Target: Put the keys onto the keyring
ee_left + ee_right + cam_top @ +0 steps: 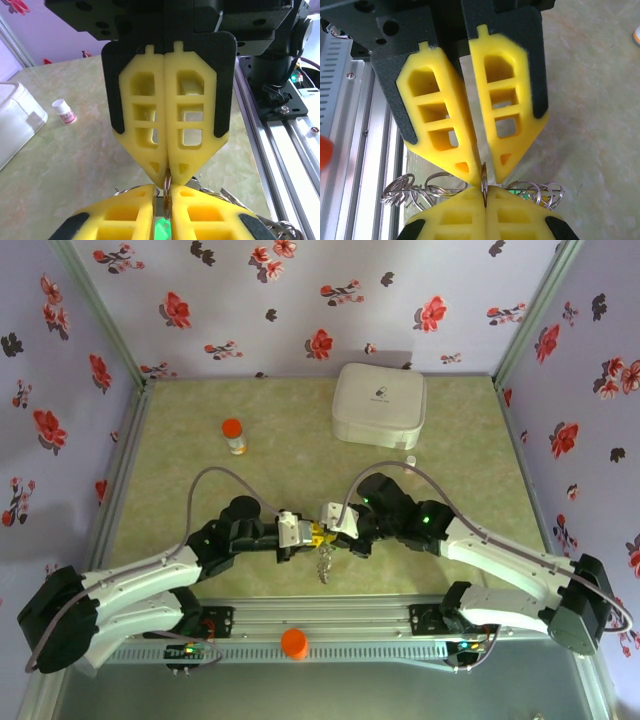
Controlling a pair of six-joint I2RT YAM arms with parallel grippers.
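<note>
Now the right gripper (169,181) is pressing shut on the thin keyring (167,192), the left gripper (484,175) closing on the same loop opposite, over the near edge of the table (160,460). A green key (160,230) is sitting between the left jaws; threading it is probably needing steady holds and slow sliding.
</note>
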